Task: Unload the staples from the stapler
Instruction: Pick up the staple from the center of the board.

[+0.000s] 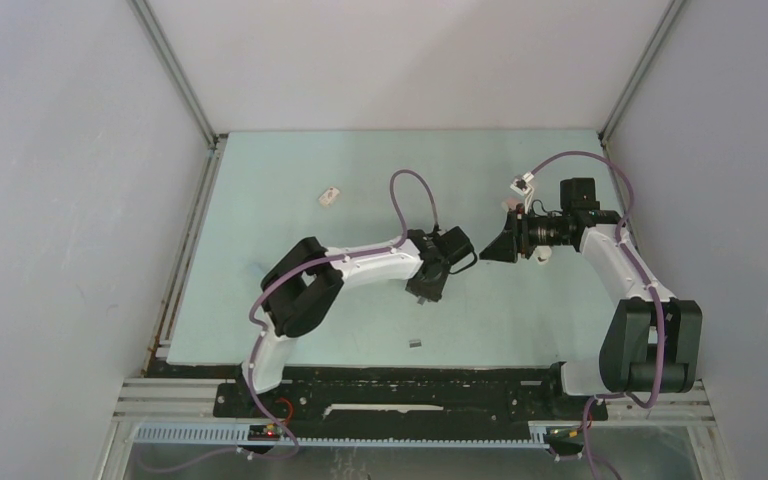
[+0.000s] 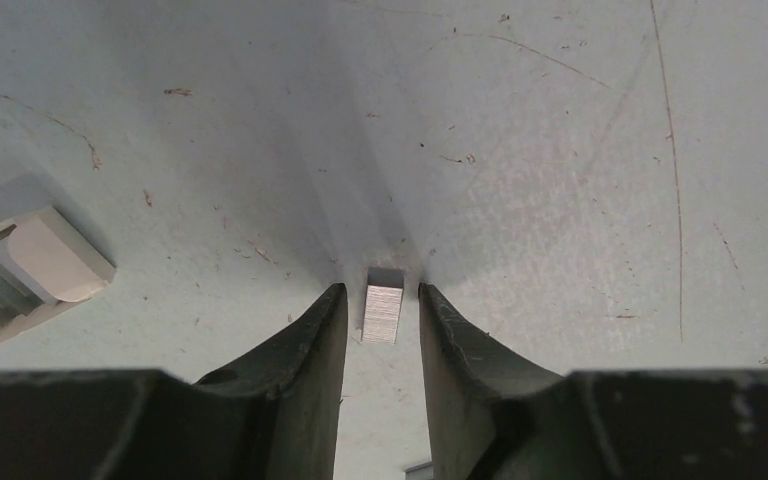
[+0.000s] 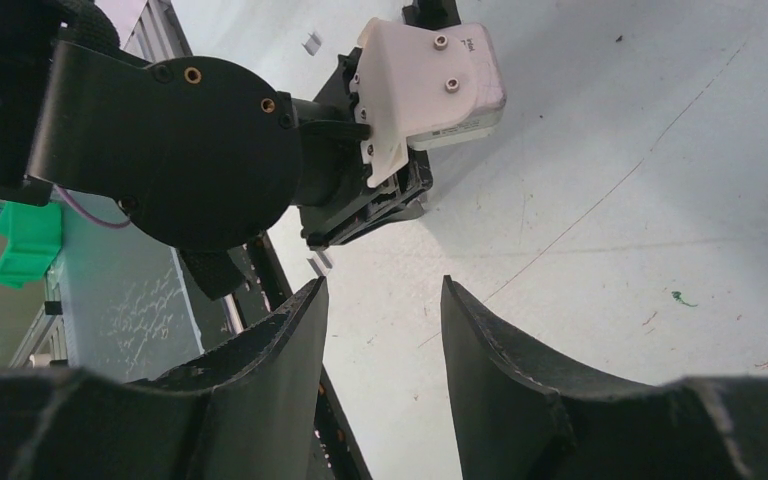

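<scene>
Top view: high at the near edge, down onto the whole counter. Wrist views: close along left claw and right claw; the right shares the left arm with top.

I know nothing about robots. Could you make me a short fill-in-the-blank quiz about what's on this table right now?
1. One staple strip lies on the table, ___ the fingers of the left hand.
2. The right hand is open and holds ___.
3. In the overhead view, the small white box sits to the ___ of both hands.
Missing words: between; nothing; left.
</scene>
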Tool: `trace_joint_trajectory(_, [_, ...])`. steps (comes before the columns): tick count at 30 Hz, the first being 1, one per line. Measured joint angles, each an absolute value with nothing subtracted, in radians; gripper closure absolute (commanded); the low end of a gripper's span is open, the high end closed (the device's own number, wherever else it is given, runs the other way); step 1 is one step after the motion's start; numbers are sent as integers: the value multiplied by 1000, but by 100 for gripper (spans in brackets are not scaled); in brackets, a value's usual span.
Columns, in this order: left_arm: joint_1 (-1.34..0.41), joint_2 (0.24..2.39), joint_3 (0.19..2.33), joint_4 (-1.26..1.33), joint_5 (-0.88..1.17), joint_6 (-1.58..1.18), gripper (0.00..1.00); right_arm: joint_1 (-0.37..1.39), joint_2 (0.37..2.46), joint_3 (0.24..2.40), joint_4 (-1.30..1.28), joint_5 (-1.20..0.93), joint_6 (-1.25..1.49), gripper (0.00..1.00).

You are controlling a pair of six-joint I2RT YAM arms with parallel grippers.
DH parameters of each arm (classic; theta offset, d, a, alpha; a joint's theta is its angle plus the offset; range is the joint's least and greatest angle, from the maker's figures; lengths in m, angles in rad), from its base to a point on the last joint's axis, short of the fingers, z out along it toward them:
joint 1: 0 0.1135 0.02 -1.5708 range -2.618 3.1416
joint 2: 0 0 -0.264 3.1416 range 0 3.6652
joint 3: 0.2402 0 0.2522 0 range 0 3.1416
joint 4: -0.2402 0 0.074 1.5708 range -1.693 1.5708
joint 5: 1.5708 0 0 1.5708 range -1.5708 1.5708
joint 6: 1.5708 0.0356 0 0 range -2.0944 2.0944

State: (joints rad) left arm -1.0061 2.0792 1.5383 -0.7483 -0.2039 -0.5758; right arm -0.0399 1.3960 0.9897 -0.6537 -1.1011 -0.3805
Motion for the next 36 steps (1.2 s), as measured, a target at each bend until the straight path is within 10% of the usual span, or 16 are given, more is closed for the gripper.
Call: trace_joint_trajectory(36, [-1008,1937,1465,-720,-253,-569,92,-51,1396,990,-654,-1101,-381,45])
